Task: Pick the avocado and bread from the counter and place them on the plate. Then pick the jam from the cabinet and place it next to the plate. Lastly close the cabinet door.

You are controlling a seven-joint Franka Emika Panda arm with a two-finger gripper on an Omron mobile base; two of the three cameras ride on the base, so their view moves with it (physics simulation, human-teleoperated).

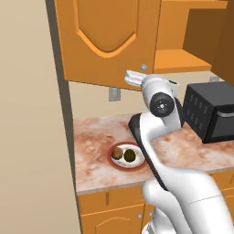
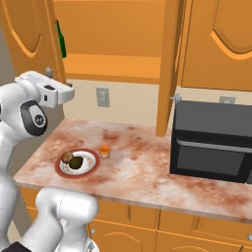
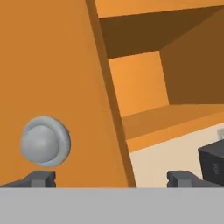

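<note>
Cabinet (image 2: 113, 34) of orange wood stands open, spread end effector (image 3: 111, 177) by its grey knob (image 3: 45, 141).

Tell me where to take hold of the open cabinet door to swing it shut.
Judging from the hand view, grip the round grey knob near the cabinet door's free edge, coming straight at its face. It stands proud of the flat panel, and the open gripper already sits beside it.

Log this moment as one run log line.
avocado, bread: on plate | jam: beside plate | cabinet door: open | gripper: open, at knob
</note>
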